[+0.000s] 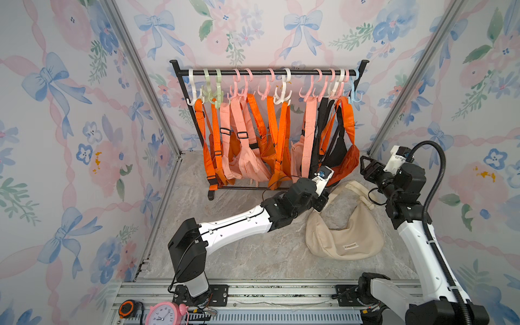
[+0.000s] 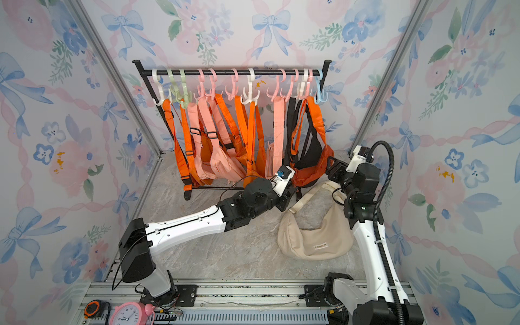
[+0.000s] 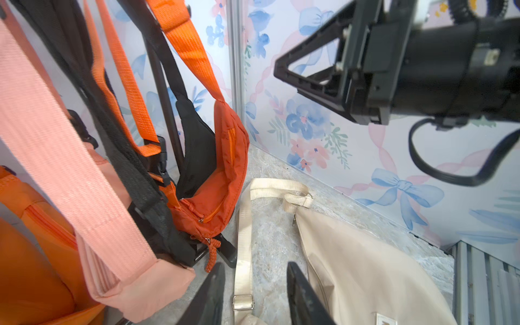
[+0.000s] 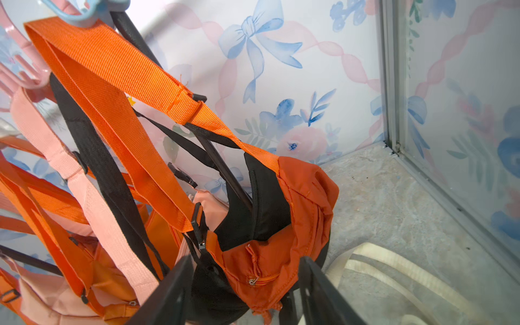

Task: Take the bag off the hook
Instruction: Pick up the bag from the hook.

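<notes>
Black rack (image 1: 259,72) at the back wall, crowded with hanging bags; beige bag (image 1: 343,233) flat on the floor (image 1: 253,253); orange bag (image 1: 350,163) on its hook (image 1: 342,84) at the rack's right end. Right gripper (image 4: 246,260) open just beside it; left gripper (image 3: 254,267) open in the air well above the beige strap (image 3: 243,247)

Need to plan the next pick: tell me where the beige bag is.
In both top views the beige bag lies on the floor toward the right, in front of the right end of the rack, just below the hanging orange bag.
</notes>
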{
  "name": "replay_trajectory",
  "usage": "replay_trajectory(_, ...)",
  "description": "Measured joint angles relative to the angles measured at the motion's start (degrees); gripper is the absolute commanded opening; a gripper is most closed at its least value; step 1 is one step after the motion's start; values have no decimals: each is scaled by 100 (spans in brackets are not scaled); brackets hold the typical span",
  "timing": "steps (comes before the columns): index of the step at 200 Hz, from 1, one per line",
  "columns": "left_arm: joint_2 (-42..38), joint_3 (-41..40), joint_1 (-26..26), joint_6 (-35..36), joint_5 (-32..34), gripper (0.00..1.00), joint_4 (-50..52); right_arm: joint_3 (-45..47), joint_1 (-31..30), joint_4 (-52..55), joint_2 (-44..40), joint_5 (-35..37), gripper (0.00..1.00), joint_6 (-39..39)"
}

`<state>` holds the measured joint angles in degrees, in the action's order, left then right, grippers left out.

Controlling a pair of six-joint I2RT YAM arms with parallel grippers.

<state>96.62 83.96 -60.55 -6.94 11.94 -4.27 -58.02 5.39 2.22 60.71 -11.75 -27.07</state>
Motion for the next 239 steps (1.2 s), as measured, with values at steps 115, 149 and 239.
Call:
replay_trajectory(115, 649, 1423, 487, 136, -855, 48, 503, -2656, -107, 271, 2485, -883, 75, 745)
replay_trajectory(149, 483, 887, 498, 111, -835, 58, 402, -3504, -120, 496, 3023, -1145, 76, 1016)
replay_trajectory(239, -184, -188, 568, 76, -446, 60, 240, -5466, -144, 1137, 4330, -2131, 62, 1303)
